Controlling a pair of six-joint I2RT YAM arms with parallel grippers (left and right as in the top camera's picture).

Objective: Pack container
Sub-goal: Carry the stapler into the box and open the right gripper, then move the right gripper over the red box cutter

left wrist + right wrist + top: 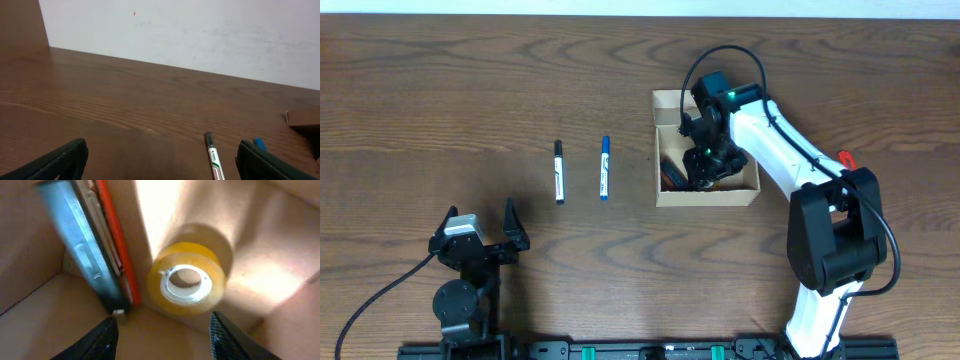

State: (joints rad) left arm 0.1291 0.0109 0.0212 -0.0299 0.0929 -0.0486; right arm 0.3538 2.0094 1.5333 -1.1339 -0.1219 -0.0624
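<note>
Markers lie side by side on the counter (410, 110), a black-capped marker (559, 172) and a blue-capped marker (605, 168), parallel and slightly apart, both left of the container (665, 195). The container is a tan cardboard box that sits right of centre with its top open. The right arm reaches down into it, so the right claw (705, 168) is inside its walls. From the right wrist, that claw (162, 332) is about half open with nothing between its fingers (100, 340). A roll of yellow tape (187, 282) lies on the box floor just ahead of them, untouched. A blue item (80, 240) and a red item (112, 235) lean along one inner wall, too blurred to identify. The left claw (480, 225) is held up near the front left edge, well apart from the markers, fingers wide and empty.
</note>
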